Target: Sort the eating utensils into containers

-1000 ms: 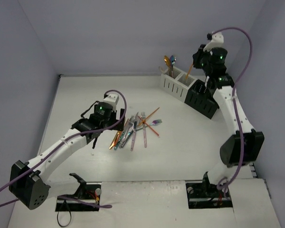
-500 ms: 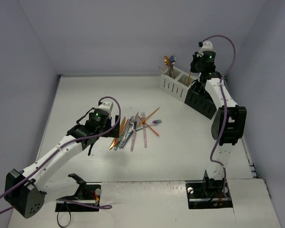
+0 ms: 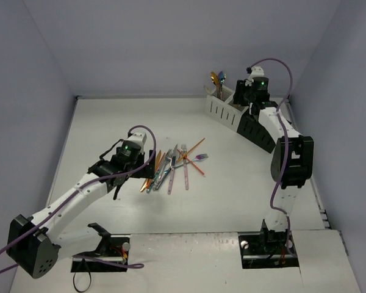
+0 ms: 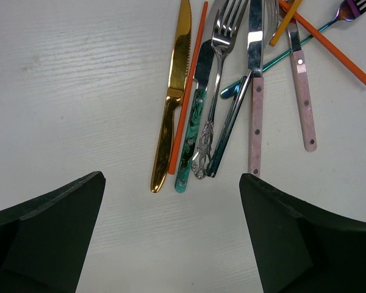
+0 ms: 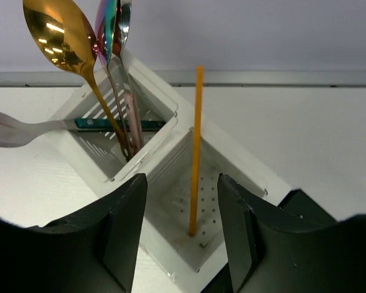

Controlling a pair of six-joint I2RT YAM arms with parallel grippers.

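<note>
Several eating utensils (image 3: 174, 163) lie in a loose pile mid-table. The left wrist view shows a gold knife (image 4: 174, 91), a thin orange stick (image 4: 188, 97), a green-handled knife (image 4: 192, 134), a silver fork (image 4: 216, 79) and pink-handled pieces (image 4: 255, 122). My left gripper (image 3: 147, 169) hovers open just short of their handle ends (image 4: 171, 178). Of the containers, the white caddie (image 3: 222, 108) holds a gold spoon (image 5: 61, 36) and an iridescent spoon (image 5: 110, 24) in one compartment. An orange stick (image 5: 195, 152) stands free in the other, between the open fingers of my right gripper (image 5: 182, 180).
The black caddie (image 3: 259, 129) adjoins the white one on its right, with a corner showing in the right wrist view (image 5: 305, 204). A silver spoon with a teal handle (image 5: 12, 133) lies across the white caddie's rim. The back wall stands just behind the containers.
My right gripper has opened and let go of the orange stick, which now stands in the white caddie. The right wrist moved down toward the caddie. The left arm shifted slightly.
</note>
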